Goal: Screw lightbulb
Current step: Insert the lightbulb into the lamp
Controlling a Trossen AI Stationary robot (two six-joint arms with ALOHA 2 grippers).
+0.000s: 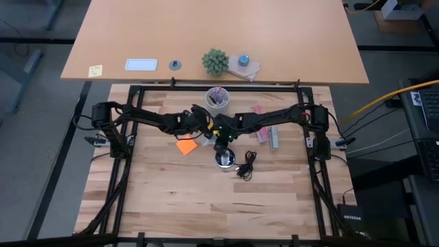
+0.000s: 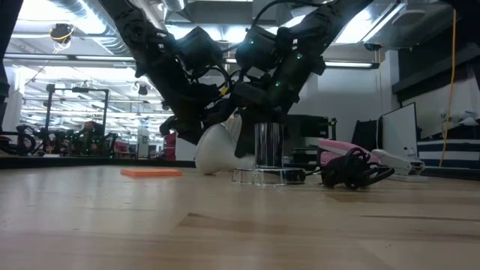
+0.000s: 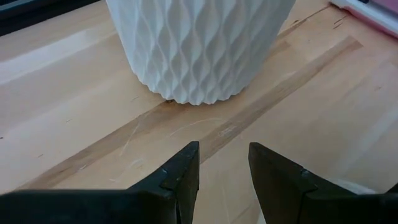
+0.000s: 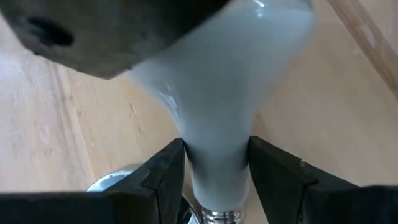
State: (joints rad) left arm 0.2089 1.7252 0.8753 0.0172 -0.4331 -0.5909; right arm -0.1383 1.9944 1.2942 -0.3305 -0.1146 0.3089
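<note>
Wooden tabletop [image 1: 171,199], centre of frame: my right gripper [image 4: 216,177] has its jaws clamped on the lightbulb [image 4: 230,93] at its narrow neck, above the silvery fitting [image 1: 224,160]. Left gripper [image 3: 224,171] jaws parted, empty, facing the white cup [image 3: 199,43]. Bulb likely light, smooth, fragile; neck hold seems safest.

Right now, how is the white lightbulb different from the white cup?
The lightbulb is smooth and funnel-shaped; the cup has a bumpy diamond pattern and wide, straighter sides. The lightbulb is squeezed at its thin neck by the right gripper; the cup stands alone on the table, untouched, beyond the left gripper. Both are white.
</note>
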